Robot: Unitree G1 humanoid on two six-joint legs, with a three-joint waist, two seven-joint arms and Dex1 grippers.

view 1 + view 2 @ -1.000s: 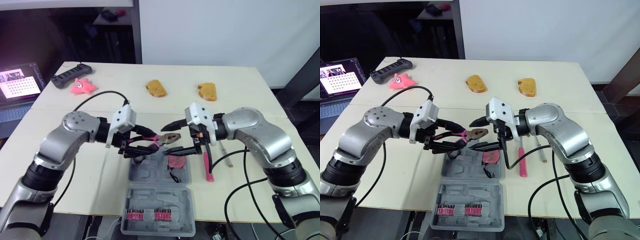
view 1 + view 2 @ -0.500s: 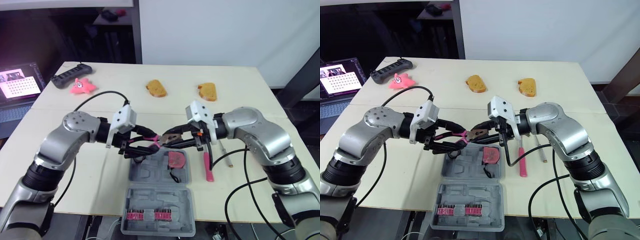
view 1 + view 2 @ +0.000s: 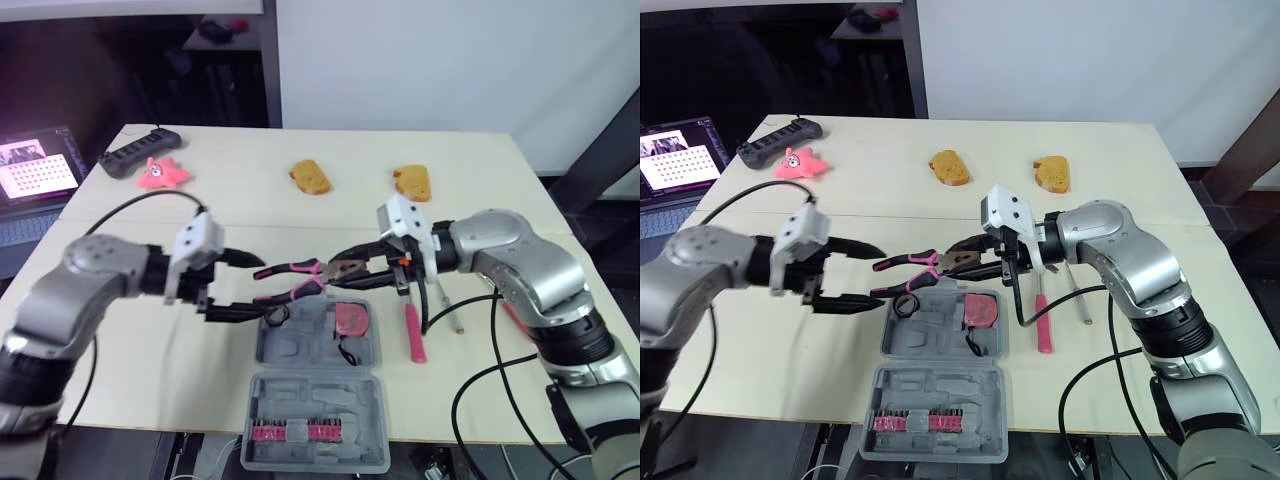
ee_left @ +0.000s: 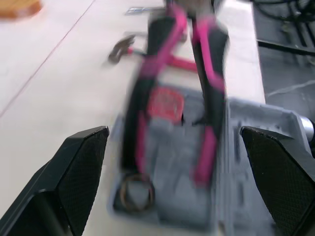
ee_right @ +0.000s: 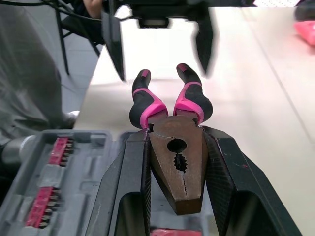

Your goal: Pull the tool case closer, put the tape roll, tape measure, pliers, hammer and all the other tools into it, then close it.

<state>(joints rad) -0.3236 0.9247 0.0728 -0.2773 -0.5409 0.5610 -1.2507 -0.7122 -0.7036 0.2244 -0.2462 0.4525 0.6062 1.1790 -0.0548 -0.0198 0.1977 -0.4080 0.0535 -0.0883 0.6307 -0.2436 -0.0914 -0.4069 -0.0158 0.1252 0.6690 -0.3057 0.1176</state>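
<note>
Two halves of the tool case (image 3: 290,350) lie open at the near edge of the surface: the lid, with its row of pink bits, sits nearest and the tray lies beyond it. The tape measure (image 3: 352,318) already rests in the tray's right part. The tape roll (image 3: 905,305) sits at the tray's far left corner, though whether on the rim or just inside I cannot tell.

Just above the tray's far edge hang the pliers (image 3: 305,275), off the surface. The right claw (image 3: 352,270) is clamped on their metal head, one finger on each flank. Their long axis runs across the scene, roughly level. The nose points to the robot's right, into the claw, and the pink handles point left. The left claw (image 3: 255,284) faces them with its fingers spread wide and nothing between them. The handle ends reach about as far as its fingertips.

Stowing the pliers looks like the step in hand. The next move probably calls for lowering them into a free recess, turned to suit its shape, before the right claw lets go.

The hammer (image 3: 413,330) waits on the surface just right of the case. Farther off lie two bread-like pieces (image 3: 311,177) and a pink star toy (image 3: 160,172).
</note>
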